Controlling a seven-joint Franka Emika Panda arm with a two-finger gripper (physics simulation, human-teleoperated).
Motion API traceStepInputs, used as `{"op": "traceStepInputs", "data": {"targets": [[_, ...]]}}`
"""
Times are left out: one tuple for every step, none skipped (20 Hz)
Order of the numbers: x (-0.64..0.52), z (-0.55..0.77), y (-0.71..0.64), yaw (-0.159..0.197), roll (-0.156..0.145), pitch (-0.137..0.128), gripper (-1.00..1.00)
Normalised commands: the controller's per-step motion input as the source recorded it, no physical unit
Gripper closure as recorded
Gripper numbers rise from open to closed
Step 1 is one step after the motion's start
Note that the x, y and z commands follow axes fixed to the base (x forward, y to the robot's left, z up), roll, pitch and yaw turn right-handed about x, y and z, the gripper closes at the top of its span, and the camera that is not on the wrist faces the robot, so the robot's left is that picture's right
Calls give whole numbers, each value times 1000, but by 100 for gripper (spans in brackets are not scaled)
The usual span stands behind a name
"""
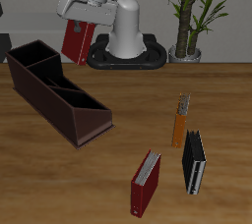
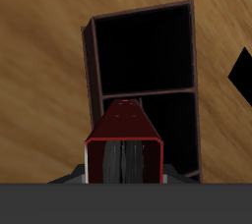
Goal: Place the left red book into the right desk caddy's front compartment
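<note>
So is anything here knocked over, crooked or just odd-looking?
Nothing looks spilled or broken. The oddest sight is the red book hanging in the air, clamped in the gripper above the maroon caddy. Three other books stand upright on the table at slightly different angles, apart from each other.

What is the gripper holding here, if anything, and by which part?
The gripper holds the left red book by its upper end; the book hangs below it, above the right desk caddy.

Dark red book [image 1: 77,41], maroon caddy [image 1: 59,95]
</note>
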Motion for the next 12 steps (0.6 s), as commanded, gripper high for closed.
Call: {"op": "traceStepInputs", "data": {"targets": [[8,-90,6,9,30,2,100],[-7,-105,-162,-47,-45,15,100],[63,-154,-134,-13,-13,32,100],[98,-171,-141,22,-24,23,100],[91,-137,-95,-66,-25,45,100],[0,0,0,0,0,0,100],[149,-359,-91,33,5,32,100],[41,-170,-112,-62,-23,55,100],[45,-112,39,-18,8,15,100],[10,-136,-18,3,13,14,100],[-2,-131,-50,-29,-25,11,100],[28,-145,16,-13,13,26,100]]}}
